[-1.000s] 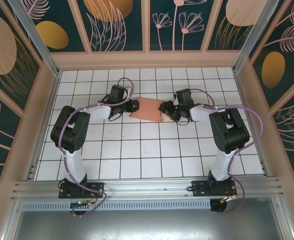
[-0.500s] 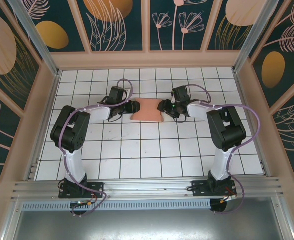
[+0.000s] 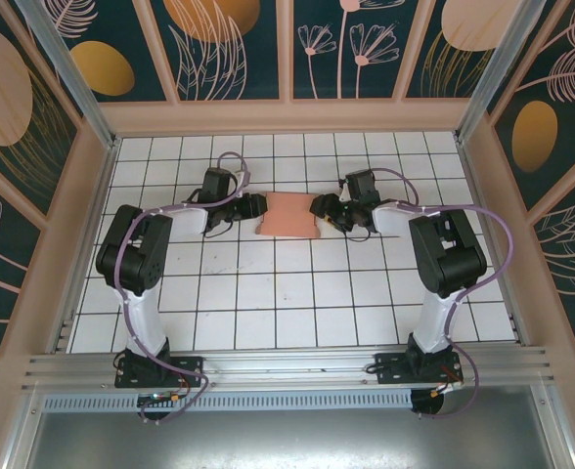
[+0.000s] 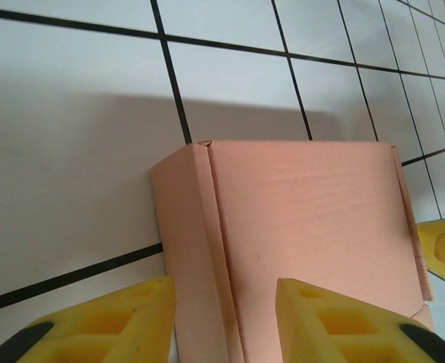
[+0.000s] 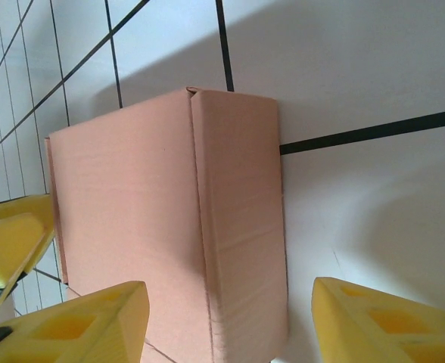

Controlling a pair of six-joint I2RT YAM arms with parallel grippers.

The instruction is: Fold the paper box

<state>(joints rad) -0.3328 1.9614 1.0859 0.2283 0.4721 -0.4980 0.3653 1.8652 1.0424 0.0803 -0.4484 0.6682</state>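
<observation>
The paper box (image 3: 287, 213) is a closed, flat salmon-pink rectangle lying on the tiled floor between the two arms. My left gripper (image 3: 255, 206) sits at its left end and my right gripper (image 3: 321, 209) at its right end. In the left wrist view the box (image 4: 306, 212) runs away from the open left gripper (image 4: 226, 318), whose yellow fingers (image 4: 109, 321) straddle a folded side strip. In the right wrist view the open right gripper (image 5: 226, 325) spans the box (image 5: 147, 219) and its narrow side panel. Neither gripper is clamped on the card.
The white tiled floor (image 3: 268, 293) with black grid lines spreads toward the arm bases. Pink framed walls (image 3: 287, 115) enclose it at the back and sides. The opposite gripper's yellow finger (image 4: 443, 249) shows past the box's far end.
The right gripper has stayed at the box's right end and opened slightly. The left wrist has swung a little leftward. The box now looks more compact.
</observation>
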